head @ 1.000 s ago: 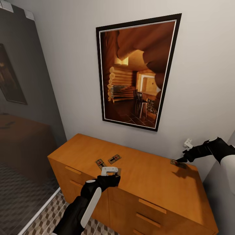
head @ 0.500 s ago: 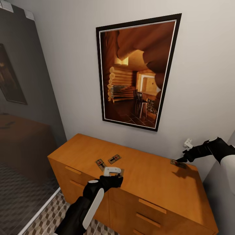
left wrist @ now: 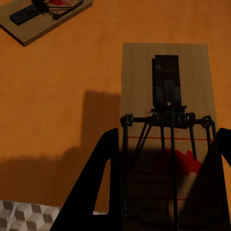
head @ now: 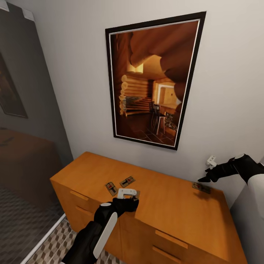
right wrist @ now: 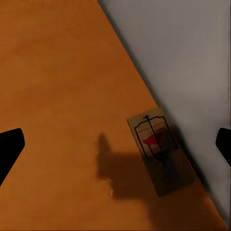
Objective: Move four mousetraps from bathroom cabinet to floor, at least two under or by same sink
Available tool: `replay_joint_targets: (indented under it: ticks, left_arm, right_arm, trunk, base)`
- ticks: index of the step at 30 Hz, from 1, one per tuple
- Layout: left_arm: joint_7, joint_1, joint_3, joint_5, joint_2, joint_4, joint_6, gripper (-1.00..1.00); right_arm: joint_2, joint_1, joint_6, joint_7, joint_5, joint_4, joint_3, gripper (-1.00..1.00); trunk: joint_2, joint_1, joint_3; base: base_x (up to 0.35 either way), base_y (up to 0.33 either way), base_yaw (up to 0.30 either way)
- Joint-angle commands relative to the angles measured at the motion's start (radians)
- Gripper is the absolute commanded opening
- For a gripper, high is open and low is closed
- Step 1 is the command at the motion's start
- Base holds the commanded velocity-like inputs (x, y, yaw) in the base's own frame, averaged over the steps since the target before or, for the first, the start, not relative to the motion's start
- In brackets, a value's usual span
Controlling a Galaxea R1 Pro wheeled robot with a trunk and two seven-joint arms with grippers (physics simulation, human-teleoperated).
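Setting: bathroom corner, pale wall with a framed cabin picture (head: 152, 80), cube-patterned floor (head: 55, 245) below.

Traps: three lay on the cabinet (head: 165, 205) top, one was held just above it, none yet on the floor. Two (head: 111, 188) (head: 127, 181) sat side by side near the left end. A third (left wrist: 166, 120) was held between the left gripper's (head: 128, 198) fingers. The fourth (head: 201, 188) lay at the right end, close to the wall.

Left gripper: fingers closed on both edges of the third trap, holding it low over the tabletop.

Right gripper (head: 205, 179): hung just above the fourth trap, fingers wide apart.

Step in hand, as judged: picking the first traps. Next move would call for carrying the held trap on to the floor.
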Motion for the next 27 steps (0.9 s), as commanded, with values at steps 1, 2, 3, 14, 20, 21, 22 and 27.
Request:
replay_joint_targets:
  ticks: [1, 2, 3, 14, 20, 21, 22, 27]
  left_arm:
    - [0.010, -0.001, -0.001, 0.009, 0.000, -0.001, 0.004, -1.00]
    - [0.010, -0.001, -0.001, 0.009, -0.001, 0.000, 0.004, -1.00]
    - [0.010, -0.001, -0.001, 0.009, -0.001, 0.000, 0.004, -1.00]
    - [0.012, -0.001, -0.001, 0.007, -0.001, 0.000, 0.004, -1.00]
    - [0.012, -0.001, -0.001, 0.007, -0.001, 0.000, 0.004, -1.00]
    - [0.012, -0.001, -0.001, 0.007, 0.000, 0.000, 0.004, -1.00]
    - [0.012, -0.001, -0.001, 0.007, 0.000, 0.000, 0.004, -1.00]
    - [0.012, -0.001, -0.001, 0.007, 0.000, 0.000, 0.004, -1.00]
  right_arm:
    - [0.001, -0.001, 0.010, 0.006, 0.004, -0.001, -0.008, 1.00]
    - [0.001, -0.001, 0.010, 0.006, 0.004, -0.001, -0.008, 1.00]
    - [0.001, -0.001, 0.010, 0.006, 0.004, -0.001, -0.008, 1.00]
    - [0.000, -0.001, 0.011, 0.006, 0.005, 0.000, -0.008, 1.00]
    - [-0.002, -0.001, 0.011, 0.005, 0.005, 0.001, -0.008, 1.00]
    - [-0.002, -0.001, 0.011, 0.005, 0.005, 0.001, -0.008, 1.00]
    - [-0.002, -0.001, 0.011, 0.005, 0.005, 0.001, -0.008, 1.00]
    - [-0.001, -0.001, 0.011, 0.004, 0.009, 0.001, -0.007, 1.00]
  trunk:
    - [-0.002, 0.001, -0.002]
    - [-0.002, 0.001, -0.002]
    - [-0.002, 0.001, -0.002]
    - [-0.002, 0.001, -0.002]
    - [-0.002, 0.001, -0.002]
    - [-0.002, 0.001, -0.002]
    - [-0.002, 0.001, -0.002]
    - [-0.002, 0.001, -0.002]
  base:
    - [0.048, -0.018, 0.000]
    - [0.030, -0.012, 0.000]
    - [0.024, -0.009, 0.000]
    - [0.005, -0.002, 0.000]
    - [0.000, 0.000, 0.000]
    - [0.000, 0.000, 0.000]
    - [0.000, 0.000, 0.000]
    - [0.000, 0.000, 0.000]
